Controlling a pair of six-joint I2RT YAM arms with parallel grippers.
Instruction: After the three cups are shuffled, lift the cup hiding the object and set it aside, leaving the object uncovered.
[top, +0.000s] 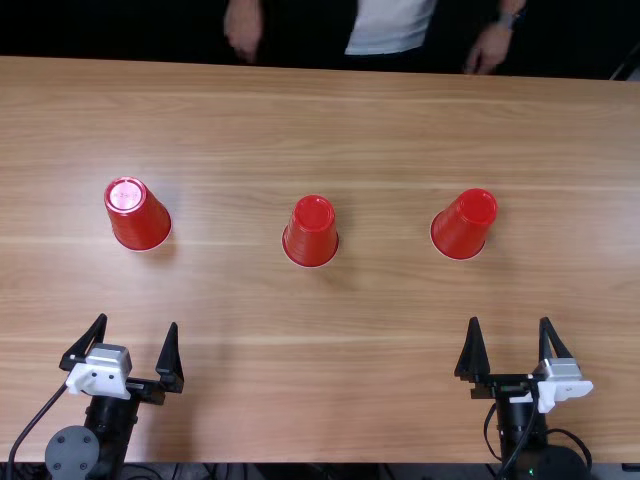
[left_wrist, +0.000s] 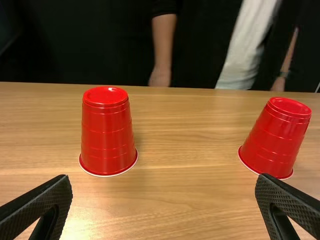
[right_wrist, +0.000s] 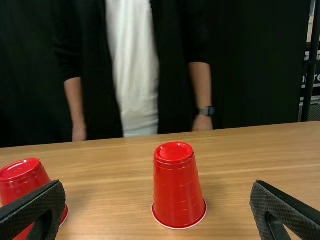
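You have a table (top: 320, 120) of light brown wood, its grain running lengthwise, with a smooth satin finish that takes a soft sheen near the cups. The left cup (top: 137, 215) at nine o'clock, the middle cup (top: 310, 232) at the centre and the right cup (top: 464, 224) at three o'clock look like thin red plastic, glossy, ringed with shallow ribs and pale white at the rim. At seven and five o'clock the left gripper (top: 135, 335) and right gripper (top: 508, 328) have matt black fingers (left_wrist: 42, 200) with finely stippled faces, and a smooth white plastic housing (top: 100, 368) sits behind each.
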